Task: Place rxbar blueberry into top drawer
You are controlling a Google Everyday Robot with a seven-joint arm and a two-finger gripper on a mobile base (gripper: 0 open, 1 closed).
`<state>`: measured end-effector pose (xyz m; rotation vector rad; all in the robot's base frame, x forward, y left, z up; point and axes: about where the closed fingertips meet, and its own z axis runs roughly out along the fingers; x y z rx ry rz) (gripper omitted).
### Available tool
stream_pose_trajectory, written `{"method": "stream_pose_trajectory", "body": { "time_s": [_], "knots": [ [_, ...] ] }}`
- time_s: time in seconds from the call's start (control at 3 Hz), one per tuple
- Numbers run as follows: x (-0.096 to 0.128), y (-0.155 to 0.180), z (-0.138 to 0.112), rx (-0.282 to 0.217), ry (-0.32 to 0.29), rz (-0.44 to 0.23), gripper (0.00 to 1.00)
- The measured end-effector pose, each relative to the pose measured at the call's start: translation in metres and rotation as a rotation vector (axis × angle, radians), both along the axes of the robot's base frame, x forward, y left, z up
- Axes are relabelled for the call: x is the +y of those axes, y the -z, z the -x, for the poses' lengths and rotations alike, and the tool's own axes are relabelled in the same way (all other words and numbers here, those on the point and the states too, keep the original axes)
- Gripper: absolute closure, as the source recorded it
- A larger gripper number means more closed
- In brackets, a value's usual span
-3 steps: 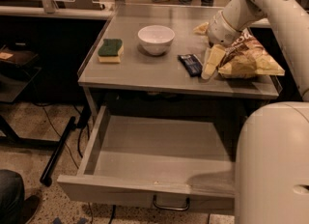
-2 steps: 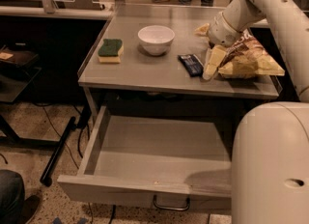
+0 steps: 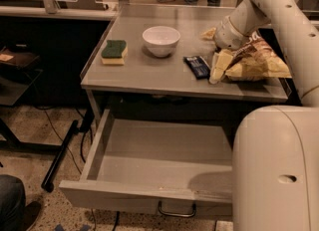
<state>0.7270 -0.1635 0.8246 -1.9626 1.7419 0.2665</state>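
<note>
Grey worktable [image 3: 149, 78] in a dim room fills the single camera view, with people's legs visible far behind it. On it, from left to right, sit a green-and-yellow sponge [image 3: 114, 52], a white bowl [image 3: 161, 40], the rxbar blueberry [image 3: 198, 67] and a crumpled brown-and-yellow chip bag [image 3: 254, 61]. Below, the top drawer [image 3: 124, 201] stands pulled well out with nothing inside, so the opening looks done. Grasping the bar, carrying it and dropping it in all appear left to do. The bar lies flat toward the table's front right, its long axis running diagonally from back-left to front-right. The gripper [image 3: 216, 70] hangs just beside the bar's right edge, against the chip bag, and does not hold the bar. Whether it is open or closed cannot be told.
</note>
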Motion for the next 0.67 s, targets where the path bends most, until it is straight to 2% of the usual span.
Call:
{"method": "stream_pose_trajectory", "body": {
  "time_s": [0.33,0.67],
  "knots": [
    [-0.0002,0.0011,-0.0008,0.001,0.0,0.0,0.14],
    [-0.0002,0.0012,-0.0008,0.001,0.0,0.0,0.45]
  ]
}}
